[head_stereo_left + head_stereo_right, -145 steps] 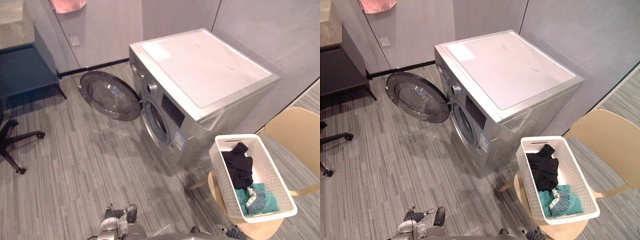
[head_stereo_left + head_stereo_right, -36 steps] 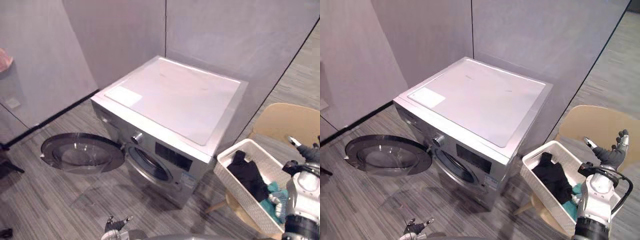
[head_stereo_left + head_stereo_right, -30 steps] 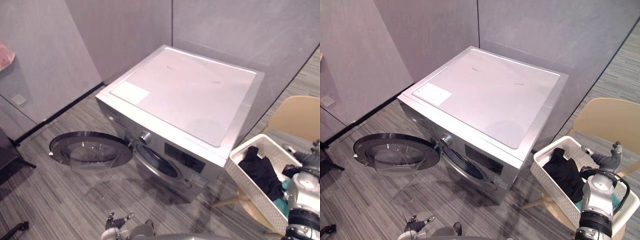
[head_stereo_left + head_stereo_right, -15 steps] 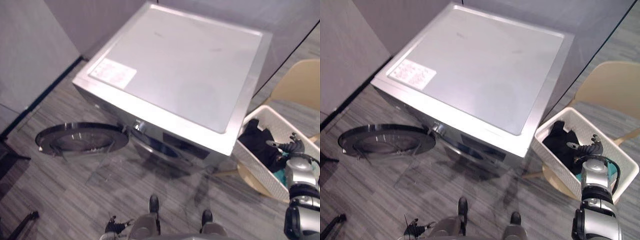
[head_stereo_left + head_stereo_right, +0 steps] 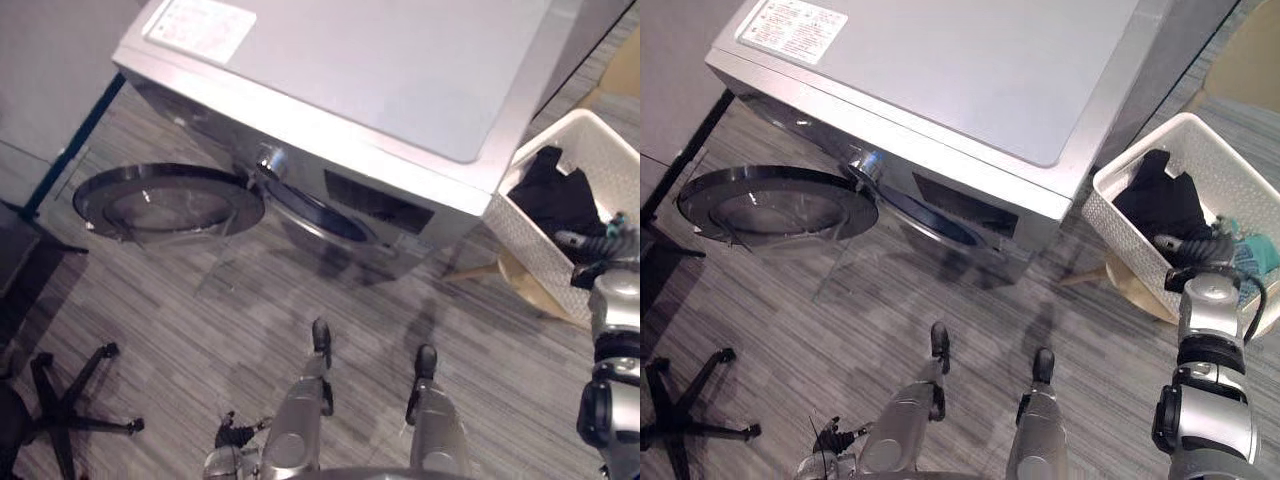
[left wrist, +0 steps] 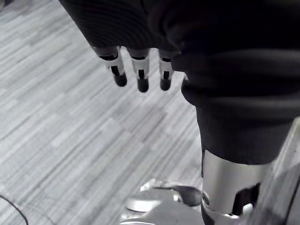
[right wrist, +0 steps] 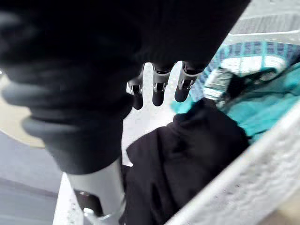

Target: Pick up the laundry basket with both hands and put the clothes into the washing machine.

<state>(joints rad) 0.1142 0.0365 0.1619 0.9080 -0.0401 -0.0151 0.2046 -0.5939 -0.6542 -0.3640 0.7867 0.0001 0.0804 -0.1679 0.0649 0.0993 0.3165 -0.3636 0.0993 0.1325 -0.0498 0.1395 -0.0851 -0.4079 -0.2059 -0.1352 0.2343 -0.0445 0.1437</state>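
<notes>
A white laundry basket (image 5: pixel 1118 228) stands on a wooden chair to the right of the silver washing machine (image 5: pixel 380 60). In it lie a black garment (image 5: pixel 1160 205) and a teal cloth (image 5: pixel 1262 252). My right hand (image 5: pixel 1188 247) hovers over the basket's near side, open, its fingers (image 7: pixel 158 91) straight above the black garment (image 7: pixel 187 154) and holding nothing. The machine's round door (image 5: pixel 170 200) is swung open to the left, and the drum opening (image 5: pixel 310 215) shows under the control panel. My left hand (image 5: pixel 232 437) hangs low over the floor, with its fingers (image 6: pixel 140 70) relaxed and empty.
The wooden chair (image 5: pixel 525 285) under the basket is close to the machine's right corner. A black office chair base (image 5: pixel 65 410) stands at the lower left. Grey striped floor lies in front of the machine, between the door and the basket.
The camera has tilted down and come closer to the machine. My right arm rose from below to the basket and now reaches over the clothes. The left hand stays low.
</notes>
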